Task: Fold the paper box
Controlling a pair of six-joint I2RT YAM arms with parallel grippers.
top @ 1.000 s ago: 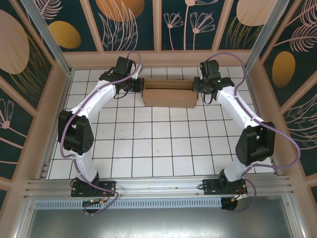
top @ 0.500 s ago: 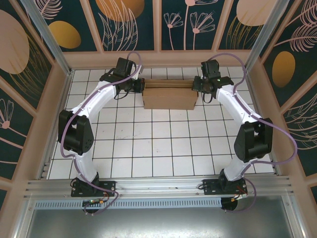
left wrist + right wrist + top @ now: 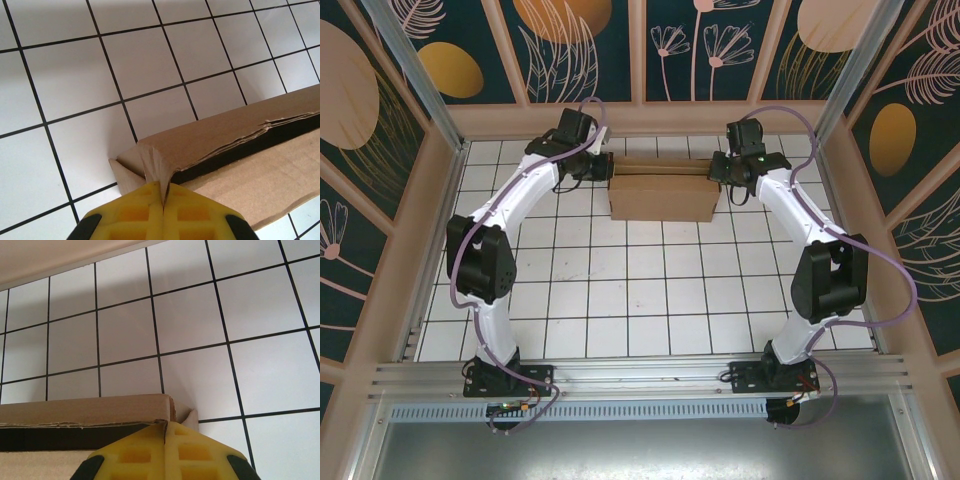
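Paper box sits at the far side of the table, mostly closed, with a dark gap along the lid seam. Left jaws and right jaws are pressed together, pinching the thin cardboard at opposite end corners. Risks: an uneven inward push skews or slides the box; closed tips crumple the loose corner flap instead of tucking it.

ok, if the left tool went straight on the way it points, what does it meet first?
The brown corrugated cardboard box: its end corner sits right at the tips of the shut left tool, pinched between them. Beyond it, white tiled table.
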